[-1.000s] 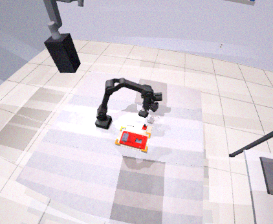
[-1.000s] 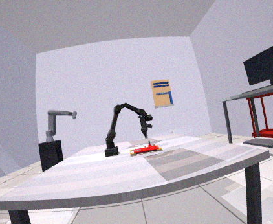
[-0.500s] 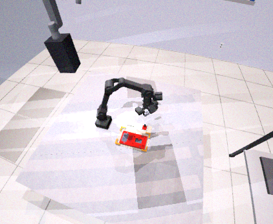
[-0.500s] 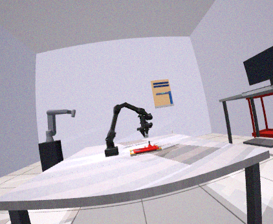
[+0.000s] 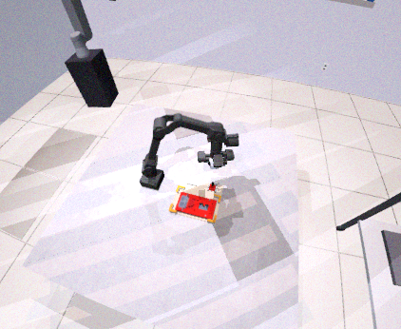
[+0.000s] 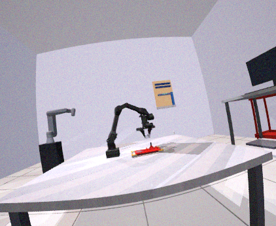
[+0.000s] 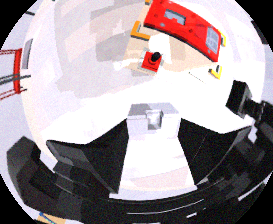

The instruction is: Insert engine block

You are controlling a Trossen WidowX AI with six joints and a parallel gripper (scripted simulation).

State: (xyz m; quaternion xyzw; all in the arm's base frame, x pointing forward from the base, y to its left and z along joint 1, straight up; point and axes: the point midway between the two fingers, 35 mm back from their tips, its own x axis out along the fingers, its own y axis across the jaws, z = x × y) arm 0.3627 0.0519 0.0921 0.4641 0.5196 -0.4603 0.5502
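My gripper (image 5: 213, 164) (image 6: 147, 133) (image 7: 153, 123) is shut on the engine block (image 6: 148, 136) (image 7: 137, 128), a light grey block with a square slot facing the wrist camera. It hangs well above the table, behind the car body in the top view. The red car body (image 5: 192, 212) (image 6: 146, 151) (image 7: 197, 31) lies flat between orange and yellow corner brackets. Its opening (image 5: 203, 206) (image 7: 174, 17) shows, with no block seen in it; the rib inside is too small to make out. The block and the car body are well apart.
A small red piece with a black knob (image 5: 212, 187) (image 6: 151, 146) (image 7: 150, 61) stands beside the car body, on the gripper's side. An orange bracket (image 5: 173, 208) (image 7: 137, 30) stands at a car body corner. The arm's base (image 5: 151, 180) (image 6: 112, 153) is left of the car body in the top and exterior views.
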